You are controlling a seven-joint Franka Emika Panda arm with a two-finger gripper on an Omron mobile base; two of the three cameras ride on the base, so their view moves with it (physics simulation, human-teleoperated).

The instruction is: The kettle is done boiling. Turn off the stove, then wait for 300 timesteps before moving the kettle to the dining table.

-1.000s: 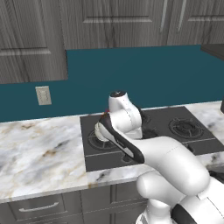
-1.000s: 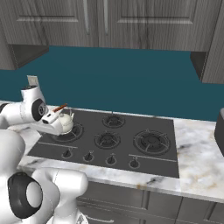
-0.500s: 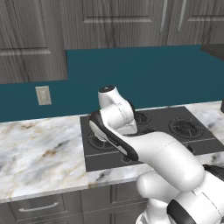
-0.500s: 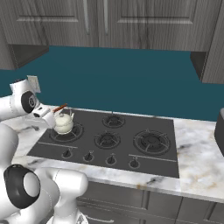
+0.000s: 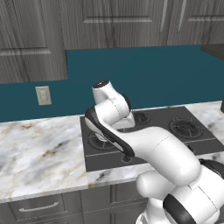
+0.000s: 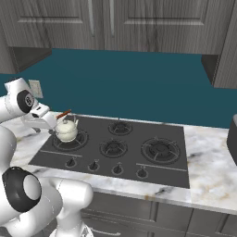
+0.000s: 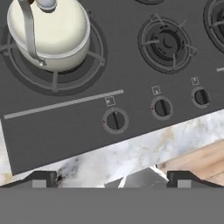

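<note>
The cream-white kettle (image 6: 66,131) stands on the front-left burner of the black stove (image 6: 139,155), its reddish handle tip pointing left. In the hand view the kettle (image 7: 49,31) sits at the top left, and a row of round black knobs (image 7: 115,120) runs along the front of the stove (image 7: 52,127). My gripper (image 7: 113,181) hovers above the stove's front edge, short of the knobs. It is open, its tips far apart with nothing between them. My wrist (image 6: 40,114) hangs just left of the kettle. The dining table is out of view.
The stove is set into a marble worktop (image 5: 35,153) against a teal wall with a socket plate (image 5: 43,95). Dark cabinets hang overhead. A dark object (image 6: 233,139) stands at the worktop's far right edge. Wooden floor (image 7: 199,159) lies below the counter edge.
My arm has swung a little to the left and up, uncovering more of the kettle in the right base view. The kettle has stayed on its burner.
</note>
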